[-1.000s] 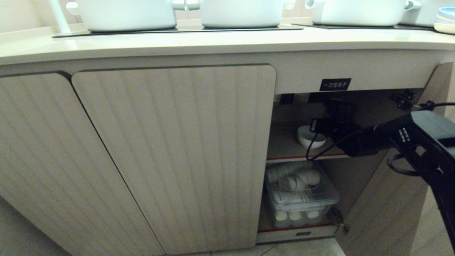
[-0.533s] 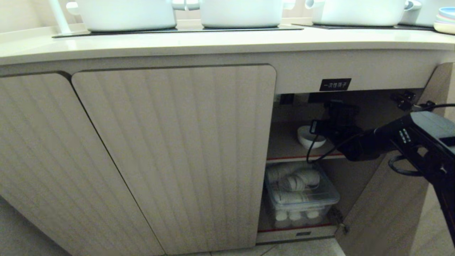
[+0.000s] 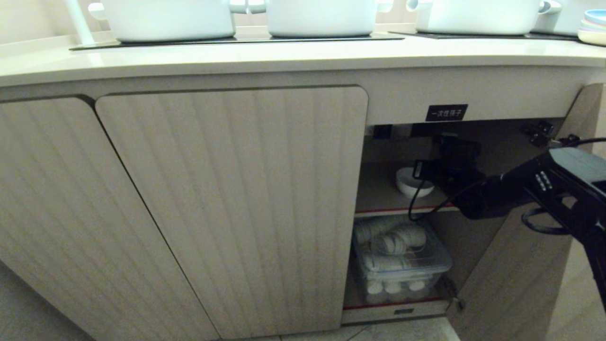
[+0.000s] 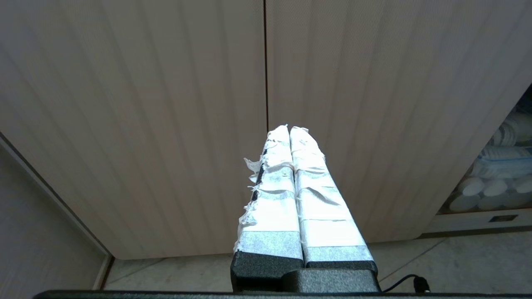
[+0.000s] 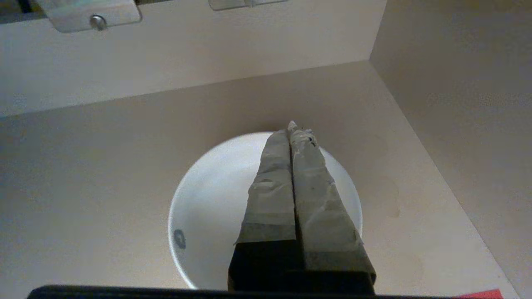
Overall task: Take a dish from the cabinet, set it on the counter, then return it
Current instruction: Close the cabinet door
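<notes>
Head view, from the left: two shut beige fluted wood-look doors (image 3: pixel 232 208) fill everything left of the open cabinet compartment (image 3: pixel 473 142), the one under the small black white-lettered label (image 3: pixel 446 112), and above them runs the long cream-beige countertop (image 3: pixel 284 54) carrying big white pots (image 3: pixel 321 16) on black glass cooktop panels (image 3: pixel 236 40). The left end effector (image 4: pixel 289 132) is parked low in front of those shut doors, well apart from the compartment, its taped fingers pressed together on nothing. Inside the compartment, the small plain white round glossy bowl (image 3: pixel 413 182) sits on the red-edged upper shelf (image 3: pixel 402 209), towards the left of the opening; below that shelf stands a clear plastic bin of stacked white cups (image 3: pixel 402 260). The black right arm enters the compartment from the right, and its right end effector (image 5: pixel 293 126) hangs over the bowl (image 5: pixel 208 207), with the grey-taped fingers (image 5: pixel 270 187) closed flat against each other. In the right wrist view the tips lie across the bowl's opening and reach its far rim; no wall of the bowl shows between them, so the bowl appears not to be gripped. Judged from this, the bowl lies directly beneath and slightly towards the wrist from the fingertips; being round, it offers no long axis to align with. The right arm is far nearer, and a grip would need the fingers parted to straddle the rim.
</notes>
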